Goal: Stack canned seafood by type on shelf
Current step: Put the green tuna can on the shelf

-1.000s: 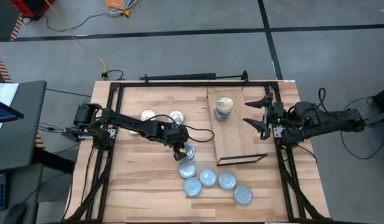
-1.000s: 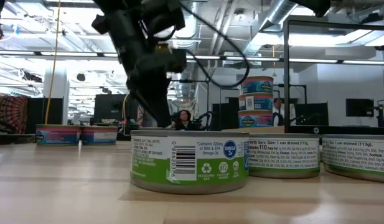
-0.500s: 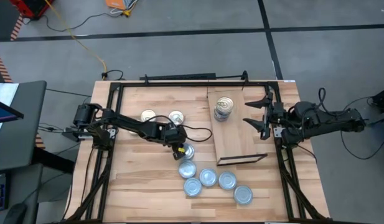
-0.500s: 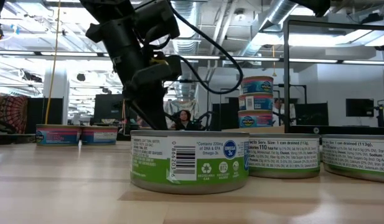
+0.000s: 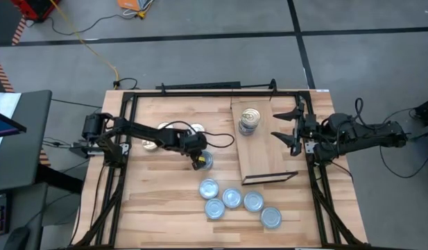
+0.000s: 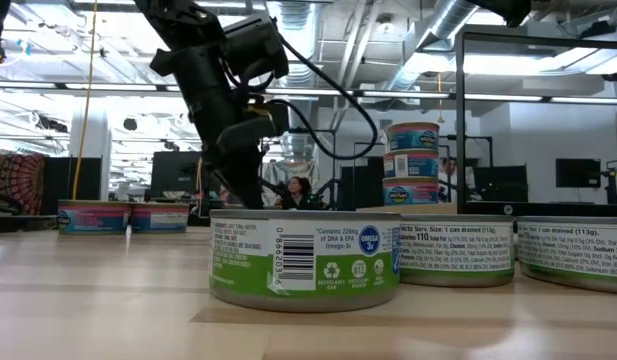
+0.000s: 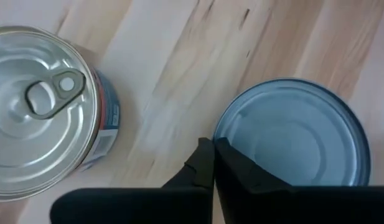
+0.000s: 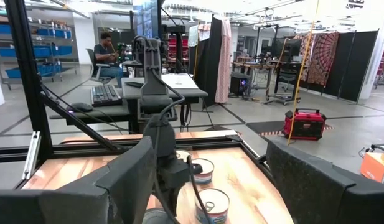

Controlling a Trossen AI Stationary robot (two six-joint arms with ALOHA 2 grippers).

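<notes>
Overhead, left gripper sits at mid-surface over a silvery-blue tin, just beside the shelf's near-left edge. Three gold-topped tins lie partly under the left arm, near the surface's far left. On the shelf a stack of gold-topped tins stands at the far end, with the dark-edged strip at the other end. Five more silvery-blue tins cluster on the bare surface toward the front, apart from the shelf. Right gripper waits at the shelf's right edge, its fingers spread wide.

From surface height, a green-labelled tin fills the foreground and blocks much of what lies behind; further tins sit beside it to the right. The three-high stack rises behind them.

At the left wrist, the two dark fingers are pressed together with no gap, their tips at the rim of the blue-topped tin; a pull-tab tin stands beside it, not touching.

From the right wrist, the wide-apart fingers frame the left arm and tins beyond. A seated person shows in the room behind.
</notes>
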